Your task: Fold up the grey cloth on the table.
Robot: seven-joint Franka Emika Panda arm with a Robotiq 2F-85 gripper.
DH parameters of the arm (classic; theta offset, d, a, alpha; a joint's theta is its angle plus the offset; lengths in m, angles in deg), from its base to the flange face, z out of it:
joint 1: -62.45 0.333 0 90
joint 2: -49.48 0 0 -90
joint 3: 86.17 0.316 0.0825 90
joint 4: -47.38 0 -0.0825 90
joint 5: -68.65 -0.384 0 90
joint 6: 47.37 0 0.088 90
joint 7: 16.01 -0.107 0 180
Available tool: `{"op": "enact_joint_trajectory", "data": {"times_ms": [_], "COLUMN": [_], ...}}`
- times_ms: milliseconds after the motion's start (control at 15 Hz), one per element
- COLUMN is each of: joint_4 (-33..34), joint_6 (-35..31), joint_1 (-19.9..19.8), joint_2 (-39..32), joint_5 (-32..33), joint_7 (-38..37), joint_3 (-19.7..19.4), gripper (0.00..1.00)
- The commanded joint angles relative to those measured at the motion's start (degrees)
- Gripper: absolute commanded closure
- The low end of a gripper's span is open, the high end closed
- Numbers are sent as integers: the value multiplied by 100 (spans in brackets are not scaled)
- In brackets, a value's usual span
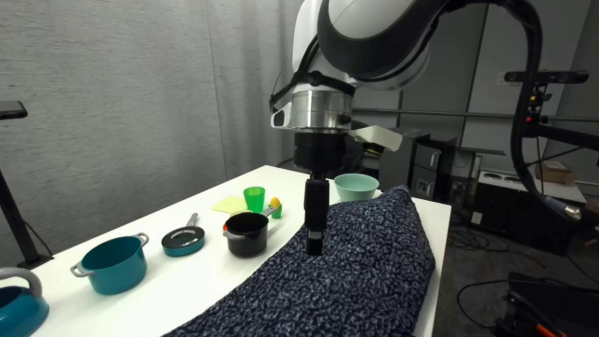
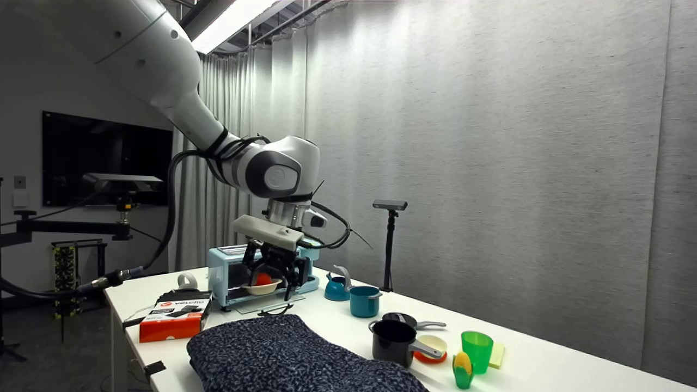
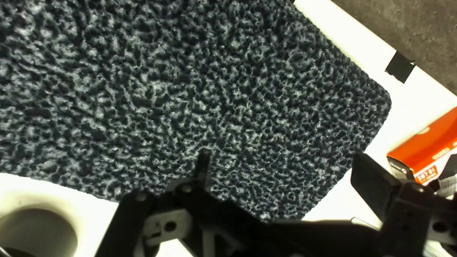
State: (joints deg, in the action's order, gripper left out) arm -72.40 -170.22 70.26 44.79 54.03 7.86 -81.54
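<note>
The grey cloth (image 1: pixel 360 276), dark navy with pale specks, lies spread along the side of the white table (image 1: pixel 187 295). In an exterior view its near end (image 2: pixel 294 354) looks thick and rounded, with soft humps. It fills most of the wrist view (image 3: pixel 214 89), where its edge and one rounded corner show on the right. My gripper (image 3: pixel 282 157) is open and empty, pointing down at the cloth's end. One finger is over the cloth, the other at its edge beside bare table. The gripper also shows in both exterior views (image 1: pixel 314 245) (image 2: pixel 271 291). The fingertips are above the cloth, not touching it.
A black pot (image 1: pixel 248 236), teal pot (image 1: pixel 114 269), lid (image 1: pixel 183 241), green cup (image 1: pixel 254 199) and mint bowl (image 1: pixel 355 187) stand around the cloth. A light blue toaster oven (image 2: pixel 218 277) and orange box (image 2: pixel 174 321) are near the gripper's end of the table.
</note>
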Motion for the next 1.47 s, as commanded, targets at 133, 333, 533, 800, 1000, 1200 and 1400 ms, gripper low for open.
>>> {"op": "enact_joint_trajectory", "data": {"times_ms": [133, 333, 533, 800, 1000, 1200, 1400], "joint_4": [168, 459, 929, 1761, 2311, 2718, 3080], "joint_6": [-148, -514, -581, -277, -85, 38, 61], "joint_1": [-77, -41, 21, 159, 443, 653, 683], "joint_2": [-208, -609, -1079, -1708, -2147, -2555, -2936], "joint_5": [37, -4, 139, 488, 1189, 1514, 1363], "joint_7": [-73, -307, -592, -584, -754, -861, -605], "joint_3": [118, 179, 316, 592, 656, 715, 898], "gripper": [0, 0, 0, 0, 0, 0, 0]}}
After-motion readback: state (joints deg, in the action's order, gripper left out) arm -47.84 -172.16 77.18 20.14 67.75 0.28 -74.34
